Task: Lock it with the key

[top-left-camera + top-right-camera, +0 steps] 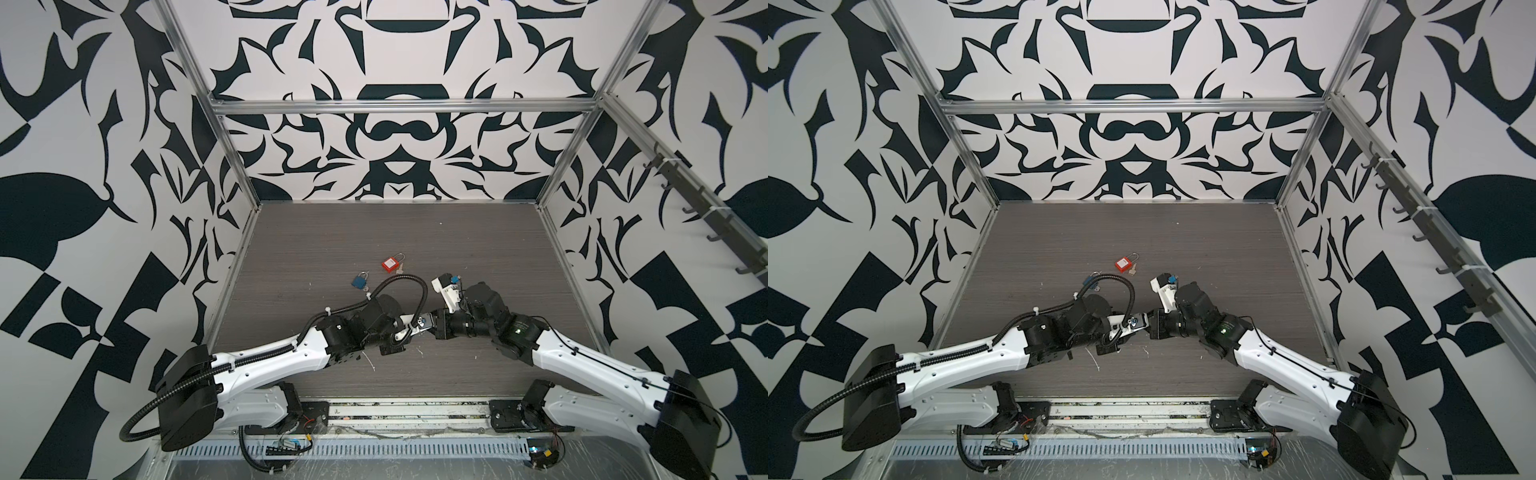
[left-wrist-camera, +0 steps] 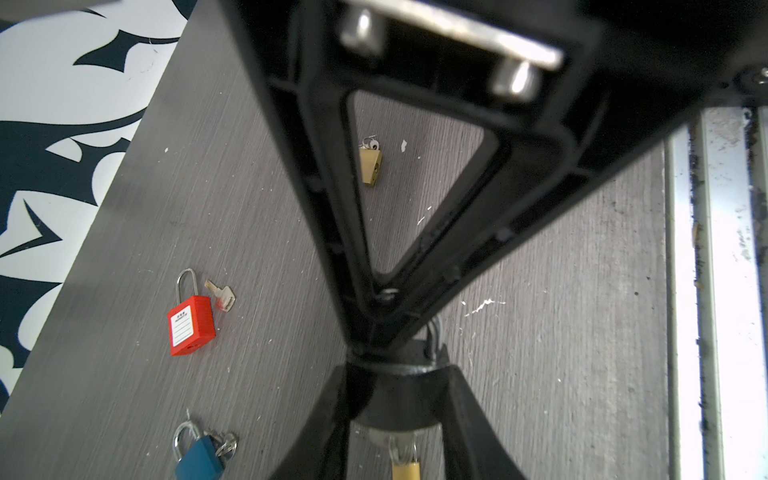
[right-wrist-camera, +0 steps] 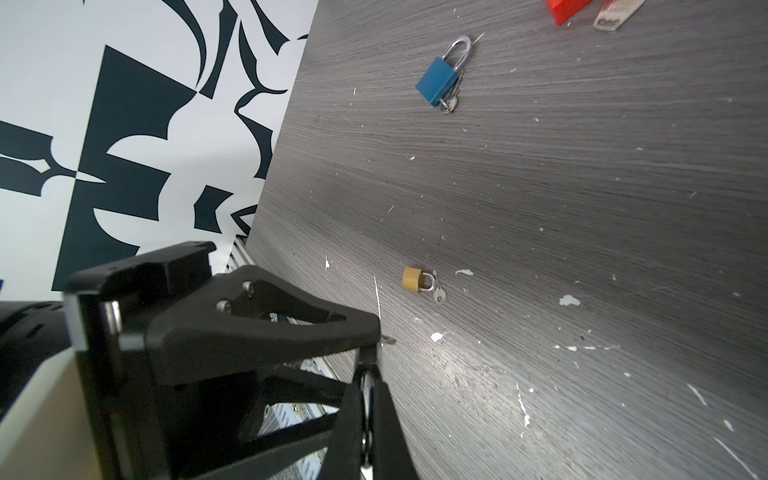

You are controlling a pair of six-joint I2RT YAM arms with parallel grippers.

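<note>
**Left gripper** [image 1: 409,326], partly closed, clamps the lock [image 2: 401,386] above the table [image 1: 374,232], near its front middle. **Right gripper** [image 1: 432,323], pressed fully shut, pinches what appears to be the key [image 3: 365,384], tip to tip with the lock. A red lock [image 1: 390,264], blue lock [image 1: 359,281] and brass lock [image 3: 415,279] lie apart on the table.

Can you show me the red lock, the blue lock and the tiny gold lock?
red lock [image 1: 390,265]: in a top view, on its red body.
blue lock [image 3: 436,83]: right wrist view, on its blue body.
tiny gold lock [image 3: 411,278]: right wrist view, on its gold body.
</note>
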